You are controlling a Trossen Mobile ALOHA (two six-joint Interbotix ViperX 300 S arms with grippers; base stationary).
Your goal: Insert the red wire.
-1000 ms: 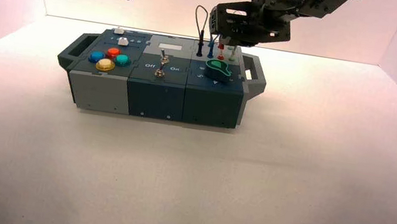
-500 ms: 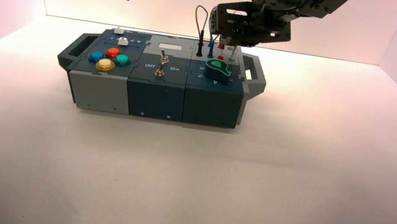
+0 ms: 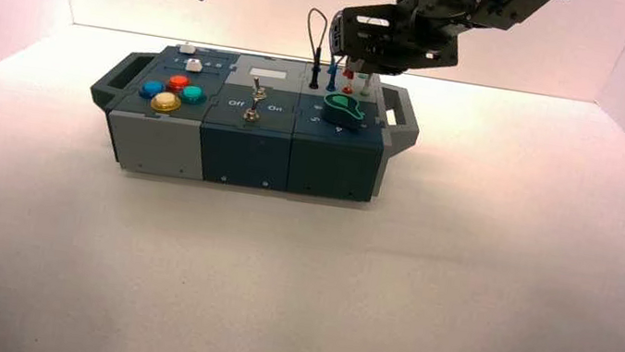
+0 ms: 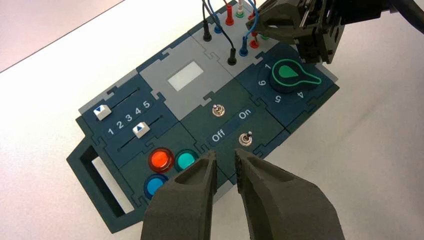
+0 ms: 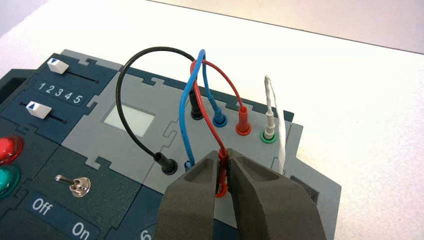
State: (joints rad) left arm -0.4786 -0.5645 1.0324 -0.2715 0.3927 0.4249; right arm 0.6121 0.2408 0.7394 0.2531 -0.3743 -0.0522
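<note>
Between the right gripper's (image 5: 223,175) closed fingers, the red wire's (image 5: 222,172) plug stands upright, tip down.

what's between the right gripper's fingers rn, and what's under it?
The right gripper is shut on the red wire's near plug. The plug's tip and its socket on the box show below the fingers.

Your red wire (image 5: 212,95) is a thin red lead arching over the grey panel at the box's far right corner. One red plug (image 5: 243,120) stands upright in its socket, between the blue plug's socket and the white plug's green-ringed one. The other red plug (image 5: 222,170) is upright too, pinched between the right gripper (image 5: 225,172) fingers, beside the blue lead's near end.
</note>
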